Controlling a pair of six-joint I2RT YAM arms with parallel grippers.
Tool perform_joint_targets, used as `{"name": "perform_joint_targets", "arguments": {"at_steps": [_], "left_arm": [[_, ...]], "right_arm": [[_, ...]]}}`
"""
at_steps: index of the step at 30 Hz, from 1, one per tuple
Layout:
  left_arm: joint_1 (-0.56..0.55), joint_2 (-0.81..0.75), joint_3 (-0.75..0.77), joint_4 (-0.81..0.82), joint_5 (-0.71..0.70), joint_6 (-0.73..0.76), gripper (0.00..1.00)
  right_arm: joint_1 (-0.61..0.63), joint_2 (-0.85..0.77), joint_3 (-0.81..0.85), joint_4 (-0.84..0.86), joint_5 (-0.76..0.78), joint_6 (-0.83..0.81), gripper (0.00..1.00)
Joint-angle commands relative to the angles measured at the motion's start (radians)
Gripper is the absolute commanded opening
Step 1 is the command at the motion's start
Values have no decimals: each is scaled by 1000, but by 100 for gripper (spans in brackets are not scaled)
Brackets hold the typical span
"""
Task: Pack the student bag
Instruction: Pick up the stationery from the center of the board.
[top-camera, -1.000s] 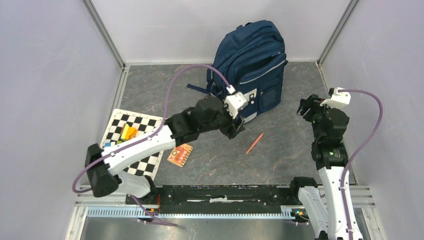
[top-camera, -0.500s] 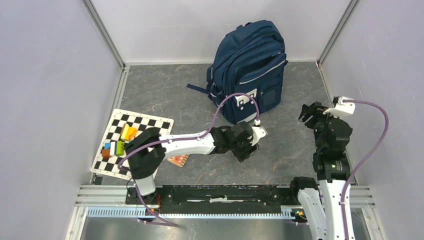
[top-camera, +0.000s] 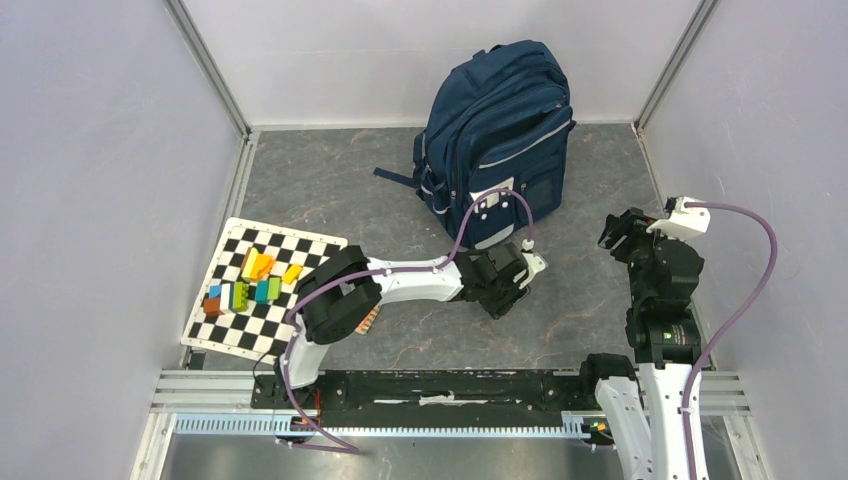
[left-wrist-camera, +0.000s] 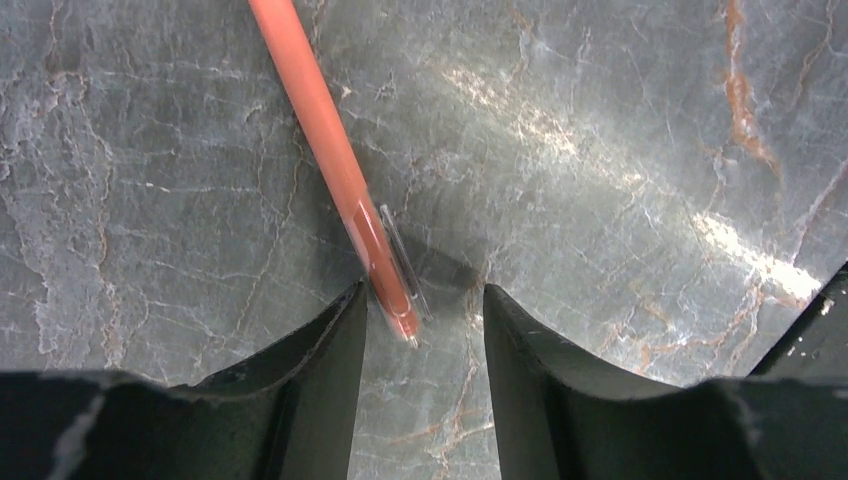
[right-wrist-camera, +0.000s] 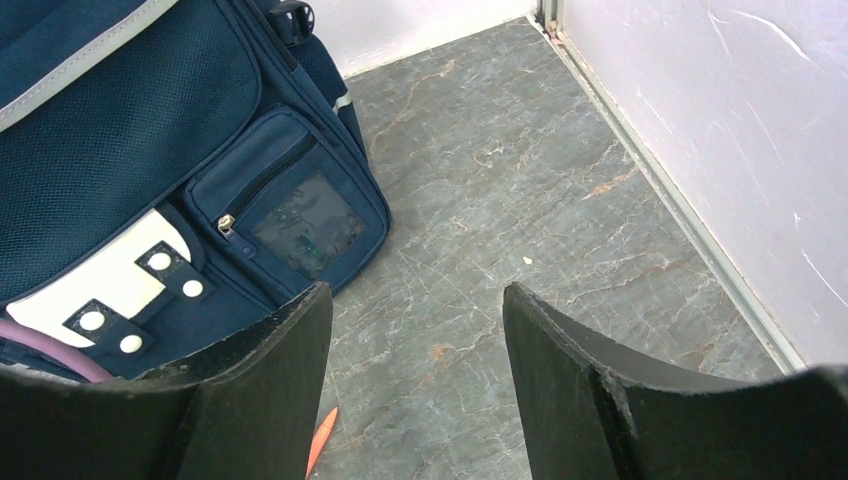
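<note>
The navy-blue student bag (top-camera: 505, 130) stands upright at the back of the table, also in the right wrist view (right-wrist-camera: 130, 150). An orange pen (left-wrist-camera: 335, 160) lies on the grey floor; its clip end sits between the tips of my open left gripper (left-wrist-camera: 425, 310), close to the left finger. In the top view my left gripper (top-camera: 505, 290) hides the pen. The pen's tip shows in the right wrist view (right-wrist-camera: 320, 435). My right gripper (right-wrist-camera: 415, 310) is open and empty, right of the bag, above the floor (top-camera: 615, 232).
A checkered board (top-camera: 262, 290) at the left carries several coloured blocks (top-camera: 250, 285). An orange card (top-camera: 368, 318) lies partly under the left arm. Grey walls close the table on three sides, with a rail along the near edge (top-camera: 450, 385).
My left arm swung from in front of the bag down and to the right, lowering its gripper over the pen. The right arm shifted slightly.
</note>
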Motion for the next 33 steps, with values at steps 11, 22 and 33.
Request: {"name": "perform_joint_targets", "arguments": {"at_steps": [11, 22, 33], "left_arm": [[4, 72, 97, -62, -44, -18, 30], [2, -199, -52, 72, -16, 25, 4], [66, -463, 184, -72, -50, 195, 2]], "right_arm": [[-2, 3, 5, 15, 43, -14, 69], [-2, -3, 11, 59, 100, -33, 68], [-2, 32, 16, 140, 131, -26, 67]]}}
